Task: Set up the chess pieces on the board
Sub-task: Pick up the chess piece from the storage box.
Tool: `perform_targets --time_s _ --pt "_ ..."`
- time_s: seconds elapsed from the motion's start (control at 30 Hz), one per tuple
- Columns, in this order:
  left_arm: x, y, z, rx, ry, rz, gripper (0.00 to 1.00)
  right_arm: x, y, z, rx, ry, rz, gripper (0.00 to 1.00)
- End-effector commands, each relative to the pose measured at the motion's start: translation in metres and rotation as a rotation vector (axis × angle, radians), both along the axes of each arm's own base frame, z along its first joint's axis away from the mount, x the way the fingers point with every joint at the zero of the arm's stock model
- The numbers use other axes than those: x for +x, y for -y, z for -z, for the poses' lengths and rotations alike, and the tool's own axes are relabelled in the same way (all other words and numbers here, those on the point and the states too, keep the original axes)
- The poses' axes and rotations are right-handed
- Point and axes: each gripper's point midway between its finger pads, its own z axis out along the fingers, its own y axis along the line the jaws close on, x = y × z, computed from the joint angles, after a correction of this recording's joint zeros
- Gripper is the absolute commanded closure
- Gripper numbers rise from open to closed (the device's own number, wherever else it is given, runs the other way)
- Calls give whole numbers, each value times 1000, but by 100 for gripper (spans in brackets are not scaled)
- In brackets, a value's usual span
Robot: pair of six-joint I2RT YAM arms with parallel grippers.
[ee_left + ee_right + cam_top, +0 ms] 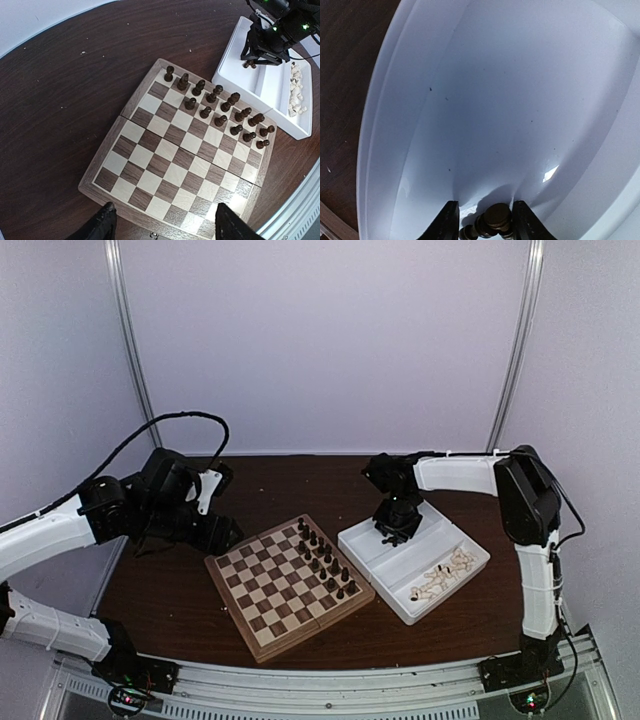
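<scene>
Here, dark chess pieces (497, 216) between right pincer (485, 206) fingers, inside white tray (395, 125), whether pinched unclear.

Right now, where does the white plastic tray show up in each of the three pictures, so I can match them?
Top external: the white tray sits right of centre, beside the board.
Left wrist: the tray is in the upper right corner, beyond the board.
Right wrist: the tray fills nearly the whole picture, seen close up.
Shared landmark: the right claw, down over the tray in all three.
</scene>
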Motion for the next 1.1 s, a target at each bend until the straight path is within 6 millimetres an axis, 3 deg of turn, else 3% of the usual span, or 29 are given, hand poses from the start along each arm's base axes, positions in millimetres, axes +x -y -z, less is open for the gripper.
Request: perform_targets --time_s 0.0,0.27,0.43,0.6,0.67,0.83,1.07 --pt "6 0 -8 -20 46 -1 32 -4 0 16 -28 -29 47 62" --pt "6 2 -9 -20 42 3 32 0 4 -9 -56 31 23 86" --pt "7 5 -7 -21 29 9 32 8 3 -35 -51 103 -28 88" --pt "6 6 -11 -23 22 11 32 17 1 -85 -89 253 -161 86" --pt "6 6 -12 -29 22 7 32 15 -2 -94 -66 293 -218 86" --pt "3 8 -10 -45 1 13 32 7 -33 -118 78 414 -423 85" --pt "-3 2 -3 -51 -19 -6 32 -35 -78 -133 142 452 -664 81"
